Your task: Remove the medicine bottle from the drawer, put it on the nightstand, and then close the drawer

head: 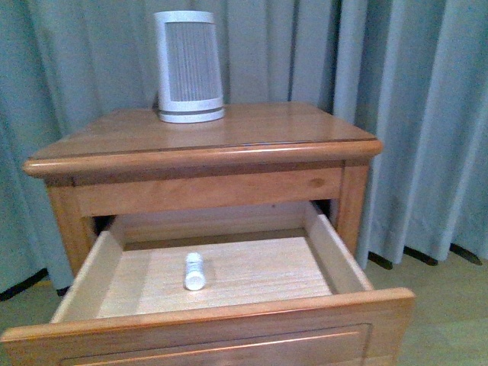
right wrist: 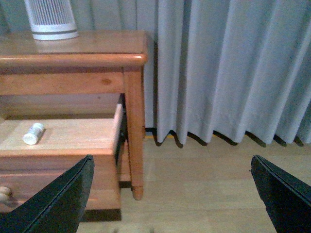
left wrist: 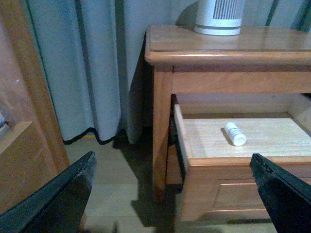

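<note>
left gripper (left wrist: 171, 159) and right gripper (right wrist: 171, 159) both hang spread wide and empty, short of the pulled-out drawer (head: 229, 319). the medicine bottle (head: 194, 271) lies on its side mid-floor inside it, so picking is the step in hand: reach down, pinch across it, then lift to the nightstand (head: 267, 126) top beyond.

Ahead of me a white tapered device (head: 189, 67) with vertical slats stands upright, a grey band near its base. A grey-blue curtain (head: 412, 99) hangs in folds close behind it. The curtain falls to a pale floor (right wrist: 204, 189), and off to my left I see a honey-coloured wooden frame (left wrist: 22, 121) beside the curtain.
</note>
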Motion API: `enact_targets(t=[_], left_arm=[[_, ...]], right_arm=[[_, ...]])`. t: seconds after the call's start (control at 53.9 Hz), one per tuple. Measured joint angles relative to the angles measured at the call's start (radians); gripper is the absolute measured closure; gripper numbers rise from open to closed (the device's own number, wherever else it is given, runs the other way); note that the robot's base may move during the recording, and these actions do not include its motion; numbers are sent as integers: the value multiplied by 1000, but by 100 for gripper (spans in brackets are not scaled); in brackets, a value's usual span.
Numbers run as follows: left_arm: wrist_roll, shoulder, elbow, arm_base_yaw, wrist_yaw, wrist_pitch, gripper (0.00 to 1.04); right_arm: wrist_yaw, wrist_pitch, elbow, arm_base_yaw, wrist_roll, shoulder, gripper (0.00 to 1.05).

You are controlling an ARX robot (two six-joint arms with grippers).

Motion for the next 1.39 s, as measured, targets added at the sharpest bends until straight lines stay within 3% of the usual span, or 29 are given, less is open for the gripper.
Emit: enact_targets(t=[0.279,0.353,0.39,0.427,0.538,0.613,0.873,1.114,1.393], left_arm=[[0,-1,0,0,-4,1,7],[0,-1,0,0,-3,1,7],[0,-1,0,0,-3,1,7],[0,-1,0,0,-3,1,7],[0,-1,0,0,-3,1,7],[0,-1,0,0,-3,1,7],[0,-1,0,0,-3,1,7],[0,-1,0,0,-3,1,7],[0,-1,0,0,-3,1,7]], right_arm=[[-5,0,0,0,0,0,7],[142,-21,11,50,34,53,7],[228,21,22,82,50,134,7],[251,88,44,97,66,233,7],[248,253,174,103,122,558,7],[238,282,293,119,160,761,7],[173,144,767,247,253,1419,7],[148,102,1024,333,309,1754,7],[163,142,1151,396,342,1988,7]])
